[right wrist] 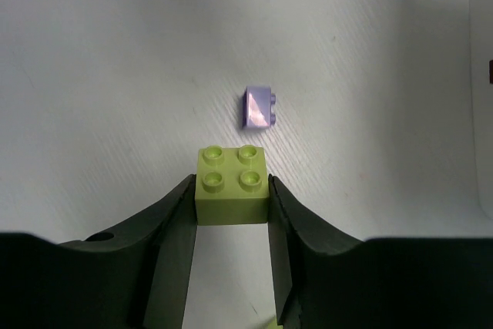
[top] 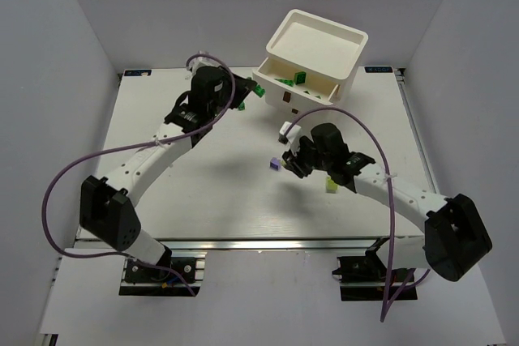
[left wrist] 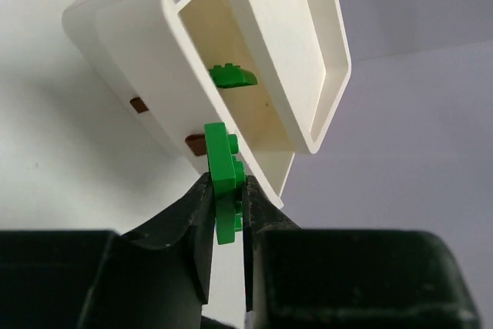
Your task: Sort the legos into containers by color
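The white drawer unit [top: 318,38] stands at the back. Its top drawer [top: 280,69] is pulled out and holds dark green legos [top: 298,79]. My left gripper [top: 247,96] is shut on a dark green brick [left wrist: 219,152] and holds it edge-on just in front of the open drawer [left wrist: 231,28], where another green brick [left wrist: 231,76] lies. My right gripper [right wrist: 231,187] is shut on a lime 2x2 brick [right wrist: 231,179], low over the table. A pale purple brick [right wrist: 259,107] lies just beyond it, also seen from above [top: 275,164].
A lime brick [top: 331,186] lies on the table beside the right arm. The right wrist camera [top: 285,129] sits in front of the unit. The closed lower drawers show brown handles [left wrist: 139,105]. White walls enclose the table [top: 203,200].
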`<state>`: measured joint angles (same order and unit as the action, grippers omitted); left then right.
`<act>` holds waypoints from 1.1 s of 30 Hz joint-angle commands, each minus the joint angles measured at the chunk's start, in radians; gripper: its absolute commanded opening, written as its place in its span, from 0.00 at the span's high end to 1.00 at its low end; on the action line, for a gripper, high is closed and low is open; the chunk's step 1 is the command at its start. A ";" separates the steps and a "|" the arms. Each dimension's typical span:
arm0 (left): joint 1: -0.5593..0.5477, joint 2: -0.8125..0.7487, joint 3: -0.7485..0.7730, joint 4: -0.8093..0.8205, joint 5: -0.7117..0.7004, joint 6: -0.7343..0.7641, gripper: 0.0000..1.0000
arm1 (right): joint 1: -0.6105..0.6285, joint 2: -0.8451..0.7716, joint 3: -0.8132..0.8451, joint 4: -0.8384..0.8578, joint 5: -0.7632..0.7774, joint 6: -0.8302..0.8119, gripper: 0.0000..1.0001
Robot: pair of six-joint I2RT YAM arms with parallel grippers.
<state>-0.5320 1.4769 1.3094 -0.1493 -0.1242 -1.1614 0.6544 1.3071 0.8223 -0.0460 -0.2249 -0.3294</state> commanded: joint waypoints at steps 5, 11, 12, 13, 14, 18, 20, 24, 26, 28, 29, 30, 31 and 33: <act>0.001 0.147 0.195 0.054 0.115 0.174 1.00 | -0.001 0.016 -0.095 -0.097 0.093 -0.184 0.87; 0.001 0.313 0.333 0.142 0.202 0.178 1.00 | 0.001 0.093 -0.123 -0.066 0.121 -0.214 0.75; 0.001 0.331 0.359 0.198 0.208 0.174 1.00 | -0.001 0.101 -0.123 -0.063 0.125 -0.217 0.74; 0.001 0.365 0.370 0.212 0.213 0.158 1.00 | -0.001 0.107 -0.123 -0.060 0.130 -0.220 0.71; 0.001 0.382 0.381 0.224 0.221 0.149 1.00 | -0.002 0.116 -0.121 -0.058 0.130 -0.223 0.69; 0.001 0.454 0.421 0.260 0.232 0.083 1.00 | -0.001 0.127 -0.123 -0.055 0.131 -0.223 0.55; 0.001 0.483 0.435 0.251 0.222 0.059 1.00 | 0.002 0.129 -0.126 -0.052 0.133 -0.223 0.45; 0.001 0.506 0.415 0.296 0.222 0.029 0.79 | 0.001 0.124 -0.141 -0.048 0.139 -0.220 0.28; 0.001 0.511 0.421 0.307 0.227 0.025 0.66 | 0.001 0.112 -0.146 -0.048 0.139 -0.220 0.23; 0.001 0.520 0.436 0.313 0.238 0.026 0.55 | -0.002 0.089 -0.147 -0.051 0.134 -0.214 0.21; 0.001 0.522 0.442 0.313 0.241 0.028 0.52 | -0.002 0.083 -0.146 -0.051 0.133 -0.212 0.21; 0.001 0.522 0.448 0.315 0.245 0.029 0.49 | -0.002 0.074 -0.146 -0.057 0.128 -0.209 0.21; 0.001 0.520 0.455 0.323 0.253 0.035 0.45 | -0.004 0.055 -0.137 -0.064 0.119 -0.200 0.21; 0.001 0.510 0.465 0.329 0.258 0.049 0.39 | -0.006 0.032 -0.129 -0.084 0.102 -0.191 0.21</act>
<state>-0.5320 2.0243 1.7168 0.1223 0.1062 -1.1252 0.6544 1.3979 0.6758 -0.1265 -0.0963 -0.5339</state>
